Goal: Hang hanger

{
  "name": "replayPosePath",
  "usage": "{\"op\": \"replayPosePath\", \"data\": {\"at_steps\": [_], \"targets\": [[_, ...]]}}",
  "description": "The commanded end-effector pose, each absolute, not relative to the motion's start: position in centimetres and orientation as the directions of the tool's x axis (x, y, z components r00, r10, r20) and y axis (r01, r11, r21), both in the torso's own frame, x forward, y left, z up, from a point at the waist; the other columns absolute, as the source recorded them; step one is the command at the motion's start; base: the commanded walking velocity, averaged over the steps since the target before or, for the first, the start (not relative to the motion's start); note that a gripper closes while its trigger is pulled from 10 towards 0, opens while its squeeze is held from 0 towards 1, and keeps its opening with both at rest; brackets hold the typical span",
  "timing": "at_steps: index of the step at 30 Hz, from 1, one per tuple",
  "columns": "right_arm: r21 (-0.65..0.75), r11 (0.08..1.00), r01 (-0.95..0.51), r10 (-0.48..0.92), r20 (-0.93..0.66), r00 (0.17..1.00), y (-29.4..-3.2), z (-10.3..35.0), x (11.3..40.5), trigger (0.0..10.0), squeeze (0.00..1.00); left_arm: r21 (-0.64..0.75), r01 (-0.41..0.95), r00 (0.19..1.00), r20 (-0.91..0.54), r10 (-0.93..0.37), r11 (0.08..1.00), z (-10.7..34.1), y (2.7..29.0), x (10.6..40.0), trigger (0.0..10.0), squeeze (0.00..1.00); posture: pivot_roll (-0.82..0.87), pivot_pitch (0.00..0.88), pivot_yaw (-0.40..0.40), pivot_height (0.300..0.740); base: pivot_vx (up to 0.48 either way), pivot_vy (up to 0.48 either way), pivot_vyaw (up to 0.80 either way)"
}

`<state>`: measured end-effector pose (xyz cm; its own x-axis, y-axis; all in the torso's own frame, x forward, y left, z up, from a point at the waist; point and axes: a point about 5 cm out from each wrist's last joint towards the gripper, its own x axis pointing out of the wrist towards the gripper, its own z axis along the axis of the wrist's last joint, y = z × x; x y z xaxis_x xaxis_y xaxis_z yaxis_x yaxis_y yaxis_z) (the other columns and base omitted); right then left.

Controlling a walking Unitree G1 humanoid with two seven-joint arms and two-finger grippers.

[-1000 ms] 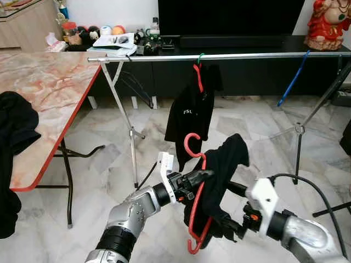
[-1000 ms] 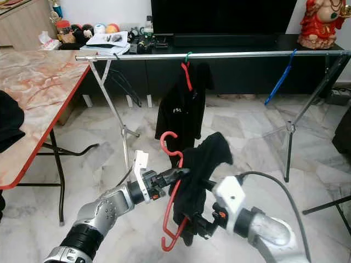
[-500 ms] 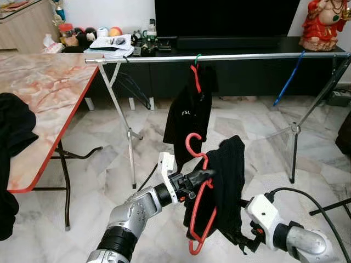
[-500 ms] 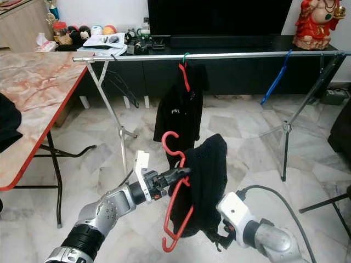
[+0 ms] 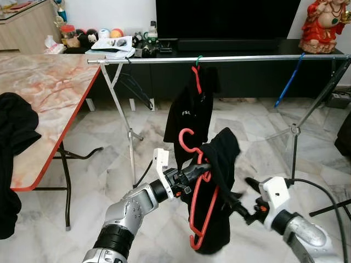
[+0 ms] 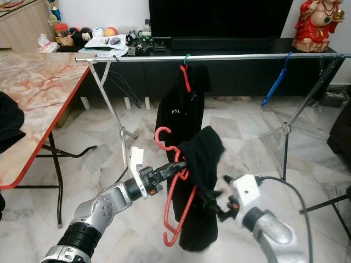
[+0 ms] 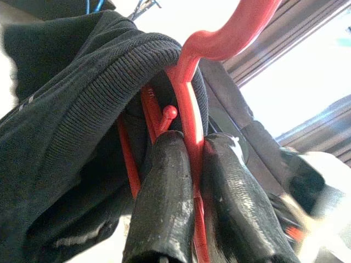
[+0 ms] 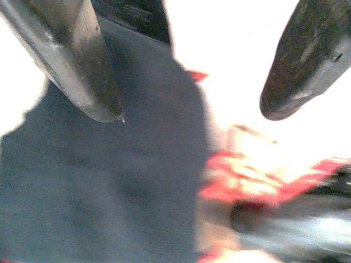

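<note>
Below the rail point(image 5: 219, 57) and well short of it, left gripper point(image 7: 189, 181) pinches the red hanger point(image 5: 201, 203) at the neck, both black fingers point(image 7: 164, 197) pressed onto the stem just under the hook (firm hold, judging by the wrist view). Hook points up and toward the robot's left. Black garment point(image 5: 219, 181) is draped over the hanger's shoulder and hangs down past its lower bar.

Right gripper point(image 5: 241, 208) sits at the garment's right side, lower than the rail, fingers spread wide with nothing between them; the wrist view shows dark cloth and red plastic just ahead of the tips point(image 8: 93, 71). It is blurred in the head views.

To do the step well: likely needs a lift of the hook above the rail, then a lowering onto a free stretch, probably between the hung black shirt point(image 5: 189, 118) and the blue hanger point(image 5: 289, 79). Keep the hook opening facing the rail and the neck grip tight so the hanger does not swing under the cloth's weight. The garment looks lopsided and may slip off.

Pose: left forearm point(image 5: 129, 211) reaches forward and up toward the rail, wrist roughly level. Right forearm point(image 5: 304, 235) comes in low from the right, angled toward the garment.
</note>
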<state>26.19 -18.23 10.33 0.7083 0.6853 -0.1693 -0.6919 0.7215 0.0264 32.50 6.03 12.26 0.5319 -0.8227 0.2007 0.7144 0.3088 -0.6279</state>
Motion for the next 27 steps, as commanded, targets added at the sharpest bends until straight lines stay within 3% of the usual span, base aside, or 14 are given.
{"op": "replayPosePath", "data": {"at_steps": [1,3,7,11,13,15,24,27], "targets": [[0.056,0.649,-0.759,0.754,-0.187,0.630,-17.6,9.9,25.2,10.0,0.00,-0.601,0.745,0.513,0.243,-0.823,0.288,13.4,5.8,32.5,10.0,0.00,-0.09,0.086,0.044,0.740,0.000,0.000,0.00],[0.001,0.585,-0.811,0.763,-0.339,0.550,-17.9,8.0,23.9,10.0,0.00,-0.600,0.746,0.513,0.243,-0.824,0.288,13.4,5.8,32.5,10.0,0.00,-0.09,0.084,0.045,0.740,0.000,0.000,0.00],[-0.001,0.557,-0.831,0.756,-0.413,0.507,-18.4,7.1,23.2,10.0,0.00,-0.600,0.746,0.515,0.243,-0.822,0.290,13.4,5.9,32.6,10.0,0.00,-0.09,0.083,0.045,0.740,0.000,0.000,0.00],[-0.068,0.463,-0.884,0.641,-0.663,0.387,-20.0,4.6,21.9,10.0,0.00,-0.602,0.741,0.527,0.249,-0.813,0.296,13.6,6.2,32.8,10.0,0.00,-0.09,0.081,0.045,0.740,0.000,0.000,0.00],[-0.124,0.375,-0.919,0.496,-0.811,0.311,-21.4,2.8,21.2,10.0,0.00,-0.602,0.742,0.528,0.255,-0.810,0.295,13.7,6.3,32.8,10.0,0.00,-0.09,0.079,0.043,0.740,0.000,0.000,0.00],[-0.122,0.372,-0.920,0.487,-0.818,0.305,-21.5,2.7,21.2,10.0,0.00,-0.601,0.743,0.528,0.256,-0.809,0.294,13.8,6.3,32.8,10.0,0.00,-0.09,0.077,0.043,0.740,0.000,0.000,0.00],[-0.087,0.479,-0.874,0.619,-0.672,0.406,-20.1,4.3,22.3,10.0,0.00,-0.596,0.743,0.533,0.251,-0.808,0.305,13.7,6.7,32.8,10.0,0.00,-0.08,0.076,0.046,0.740,0.000,0.000,0.00],[-0.195,0.700,-0.687,0.546,-0.474,0.690,-21.7,6.9,24.9,10.0,0.00,-0.536,0.763,0.520,0.175,-0.836,0.362,12.8,7.1,32.5,10.0,0.00,-0.09,0.078,0.046,0.740,0.000,0.000,0.00]]}}
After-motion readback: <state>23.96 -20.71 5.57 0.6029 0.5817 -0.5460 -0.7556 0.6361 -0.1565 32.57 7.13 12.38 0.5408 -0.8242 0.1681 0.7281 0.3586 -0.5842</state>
